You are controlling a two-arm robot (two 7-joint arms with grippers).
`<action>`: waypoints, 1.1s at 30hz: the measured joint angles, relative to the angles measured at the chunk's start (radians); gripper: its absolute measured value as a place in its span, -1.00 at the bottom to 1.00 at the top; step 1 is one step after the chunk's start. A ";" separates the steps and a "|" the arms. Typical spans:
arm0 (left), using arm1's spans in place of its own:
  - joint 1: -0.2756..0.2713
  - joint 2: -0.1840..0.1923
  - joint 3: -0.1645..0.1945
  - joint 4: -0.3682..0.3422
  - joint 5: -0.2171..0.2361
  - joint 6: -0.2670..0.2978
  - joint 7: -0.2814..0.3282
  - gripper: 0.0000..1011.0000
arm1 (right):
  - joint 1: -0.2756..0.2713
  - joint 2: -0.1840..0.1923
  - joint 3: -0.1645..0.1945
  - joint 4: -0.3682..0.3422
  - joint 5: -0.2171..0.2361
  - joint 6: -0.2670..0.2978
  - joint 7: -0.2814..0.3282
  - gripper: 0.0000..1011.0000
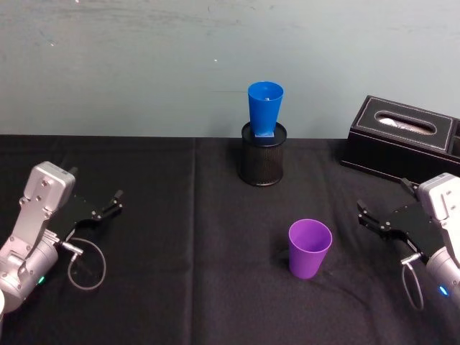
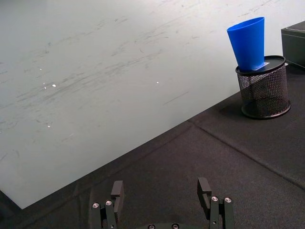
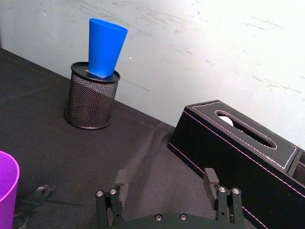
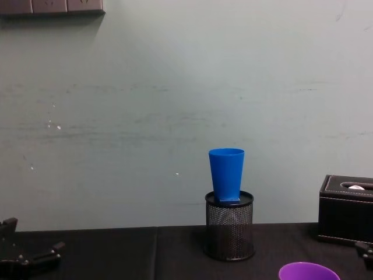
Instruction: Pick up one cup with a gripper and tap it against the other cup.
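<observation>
The purple cup (image 1: 310,248) stands upright on the black cloth, right of centre and near the front; its rim also shows as the purple cup (image 3: 5,191) and low down as the purple cup (image 4: 309,272). Farther back, the blue cup (image 1: 265,108) stands upright on top of a black mesh pen holder (image 1: 261,154); blue cup (image 2: 248,43) (image 3: 106,47) (image 4: 227,174). My right gripper (image 1: 361,215) (image 3: 165,183) rests open, a little to the right of the purple cup and apart from it. Far left, my left gripper (image 1: 111,203) (image 2: 160,191) is open and empty.
A black tissue box (image 1: 406,136) (image 3: 238,152) sits at the back right, behind my right gripper. The mesh holder (image 2: 263,88) (image 4: 229,226) stands close to the grey wall. Black cloth covers the table (image 1: 180,237).
</observation>
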 joint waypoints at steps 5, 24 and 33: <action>0.000 0.000 0.000 0.000 0.000 0.000 0.000 1.00 | 0.000 0.000 0.000 0.000 0.000 0.000 0.000 0.98; 0.000 0.000 0.000 0.000 0.000 0.000 0.000 1.00 | 0.000 0.000 0.000 0.000 0.000 0.000 0.000 0.98; 0.000 0.000 0.000 0.000 0.000 0.000 0.000 1.00 | 0.000 0.000 0.000 0.000 0.000 0.000 0.000 0.98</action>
